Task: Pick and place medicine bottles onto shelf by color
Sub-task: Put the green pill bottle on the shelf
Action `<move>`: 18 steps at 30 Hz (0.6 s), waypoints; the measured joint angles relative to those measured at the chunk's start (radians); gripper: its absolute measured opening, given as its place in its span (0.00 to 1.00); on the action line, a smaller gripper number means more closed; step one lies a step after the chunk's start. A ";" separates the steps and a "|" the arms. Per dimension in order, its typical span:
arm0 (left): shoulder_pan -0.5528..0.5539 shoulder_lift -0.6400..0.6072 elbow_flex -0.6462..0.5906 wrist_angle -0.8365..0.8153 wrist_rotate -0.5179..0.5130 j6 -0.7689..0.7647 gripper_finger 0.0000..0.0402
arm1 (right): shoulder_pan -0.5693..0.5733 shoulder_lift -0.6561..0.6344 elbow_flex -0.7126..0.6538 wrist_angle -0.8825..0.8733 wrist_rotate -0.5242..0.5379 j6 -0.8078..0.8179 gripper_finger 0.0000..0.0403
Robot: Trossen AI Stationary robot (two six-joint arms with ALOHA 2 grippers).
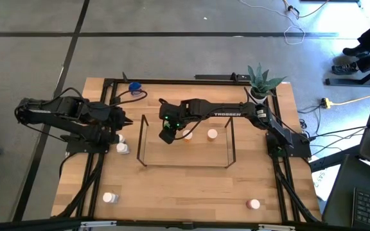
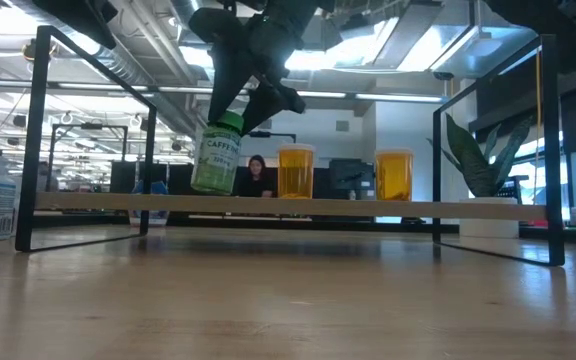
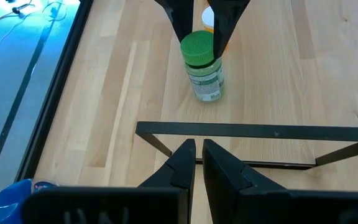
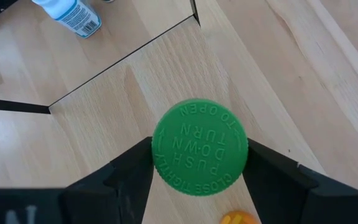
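My right gripper [image 1: 167, 133] reaches over the wire shelf [image 1: 185, 165] and is shut on a green-capped medicine bottle [image 2: 217, 155], which also shows in the left wrist view [image 3: 202, 68]. Two white-capped orange bottles [image 1: 188, 135] [image 1: 212, 133] stand upright on the shelf's wood surface just right of it. My left gripper [image 1: 126, 120] waits shut and empty at the shelf's left end, pointing at the green bottle. Two white-capped bottles [image 1: 121, 145] stand near it on the table. My right gripper pinches the green cap [image 4: 199, 147] by its two opposite sides between its two fingers [image 4: 132, 174]. The fingers come from above, pointing down. The bottle hangs slightly tilted below them, its base [image 2: 211, 188] at the shelf's surface; I cannot tell whether it touches.
A blue object [image 1: 134, 88] lies at the far left of the table. A white-capped bottle [image 1: 110, 197] stands near the front left and a pink-capped one [image 1: 254, 204] near the front right. A potted plant [image 1: 261, 82] stands at the far right corner. The shelf's upright wire ends [image 2: 36, 140] flank the bottles.
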 joint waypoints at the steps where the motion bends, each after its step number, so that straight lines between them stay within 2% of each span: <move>1: 0.000 0.000 0.000 0.000 0.000 0.000 0.06 | 0.000 0.000 0.000 0.000 0.000 -0.001 0.57; 18: 0.000 0.000 0.000 0.000 0.000 0.000 0.06 | 0.000 0.000 0.000 0.000 -0.009 -0.001 0.58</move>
